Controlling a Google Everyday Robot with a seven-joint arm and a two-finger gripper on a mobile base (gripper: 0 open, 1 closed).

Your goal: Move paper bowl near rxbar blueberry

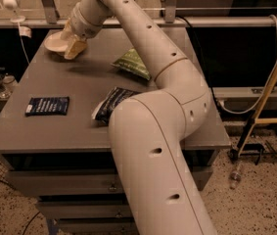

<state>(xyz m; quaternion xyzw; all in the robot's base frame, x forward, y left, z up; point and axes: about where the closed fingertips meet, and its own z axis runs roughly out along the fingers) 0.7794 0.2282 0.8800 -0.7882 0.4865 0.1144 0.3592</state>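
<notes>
The paper bowl is off-white and sits at the far left corner of the grey table. My gripper is at the bowl's right rim, part open, with a yellowish finger over the edge. The bowl looks slightly tilted and rests on the table top. The rxbar blueberry is a flat navy wrapper lying near the table's left front edge, well in front of the bowl. My arm reaches across the middle of the table and hides part of it.
A green chip bag lies at mid-table next to my arm. A larger dark blue chip bag lies right of the rxbar, partly under my arm. A metal rail runs behind the table. Drawers sit below it.
</notes>
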